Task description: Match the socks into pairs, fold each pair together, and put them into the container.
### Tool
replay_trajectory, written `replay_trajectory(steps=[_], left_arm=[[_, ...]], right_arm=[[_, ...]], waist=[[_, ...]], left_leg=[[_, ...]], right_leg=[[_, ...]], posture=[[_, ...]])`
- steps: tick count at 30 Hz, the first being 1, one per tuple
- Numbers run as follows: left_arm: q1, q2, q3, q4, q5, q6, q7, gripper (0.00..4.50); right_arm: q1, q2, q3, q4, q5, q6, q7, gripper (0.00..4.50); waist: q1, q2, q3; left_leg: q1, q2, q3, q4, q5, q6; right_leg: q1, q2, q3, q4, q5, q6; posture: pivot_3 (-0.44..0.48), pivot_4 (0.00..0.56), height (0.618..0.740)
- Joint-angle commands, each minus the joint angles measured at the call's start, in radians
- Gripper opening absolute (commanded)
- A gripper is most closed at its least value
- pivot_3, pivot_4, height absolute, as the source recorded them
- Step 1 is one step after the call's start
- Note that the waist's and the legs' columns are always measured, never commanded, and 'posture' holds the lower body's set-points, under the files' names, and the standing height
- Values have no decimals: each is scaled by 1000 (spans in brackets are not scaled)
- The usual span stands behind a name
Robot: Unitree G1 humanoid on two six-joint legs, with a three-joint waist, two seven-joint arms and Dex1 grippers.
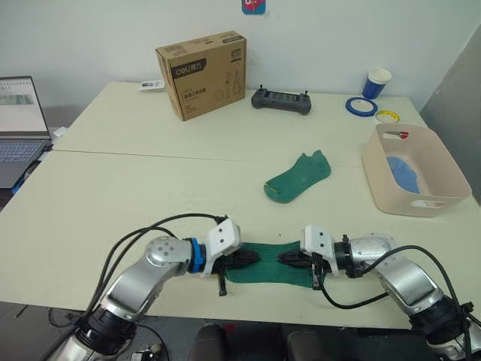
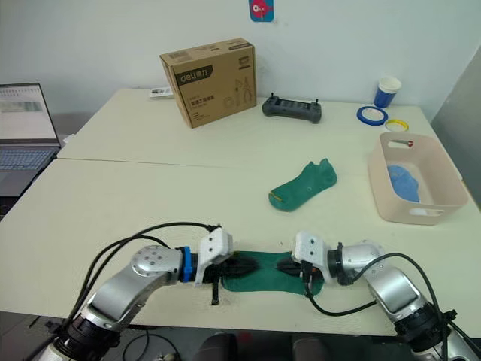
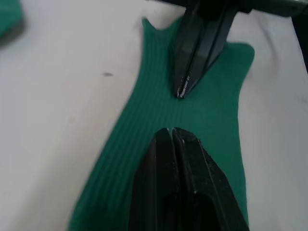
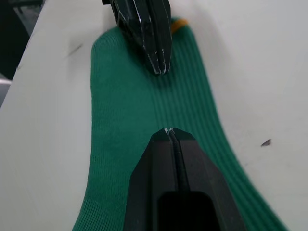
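A dark green sock (image 1: pixel 268 268) lies flat along the table's front edge. My left gripper (image 1: pixel 254 259) and right gripper (image 1: pixel 284 258) face each other over its middle, both shut, tips resting on the ribbed fabric. The wrist views show the same: left gripper (image 3: pixel 171 131) and right gripper (image 4: pixel 171 131) each have their fingers pressed together, a short gap apart. A second dark green sock (image 1: pixel 298 178) lies further back, mid-table. The pale pink container (image 1: pixel 376 180) stands at the right with a light blue sock (image 1: pixel 404 171) inside.
A brown cardboard box (image 1: pixel 201 73) and a black controller (image 1: pixel 281 100) sit at the back. A blue cup (image 1: pixel 377 83) and two tape rolls (image 1: pixel 361 106) are at the back right. A laptop (image 1: pixel 19 120) stands off the left edge.
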Motion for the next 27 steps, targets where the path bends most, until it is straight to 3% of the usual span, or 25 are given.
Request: replay_trajectory(steps=[1, 9, 15, 21, 27], left_arm=[[15, 33, -1, 9, 51, -53, -17, 22], [32, 72, 107, 47, 30, -124, -30, 22], [62, 66, 160, -62, -83, -101, -79, 22], [103, 104, 126, -46, 5, -100, -73, 22], [132, 136, 125, 12, 61, -155, -90, 22]], right_arm=[[41, -56, -48, 3, -15, -46, 22, 0], [142, -146, -159, -30, 39, -76, 62, 0], [131, -98, -181, -129, 159, 3, 77, 0], [165, -127, -111, -83, 29, -52, 79, 0], [224, -225, -187, -65, 41, -95, 124, 0]], waist=[[2, 0, 0], [13, 0, -1], [13, 1, -1], [17, 1, -1], [17, 1, -1]], left_leg=[[0, 0, 0, 0, 0, 0], [3, 0, 1, 5, 0, 0], [2, 1, 1, 7, 0, 0], [2, 1, 1, 7, 0, 0], [2, 0, 2, 8, 0, 0]], right_leg=[[0, 0, 0, 0, 0, 0], [4, -1, 0, 1, 1, 1], [4, -1, 1, 1, 2, 2], [3, 0, 1, 1, 2, 2], [4, -1, 1, 1, 2, 2]], posture=[[0, 150, 740], [0, 150, 740], [0, 150, 740], [0, 150, 740], [0, 150, 740]])
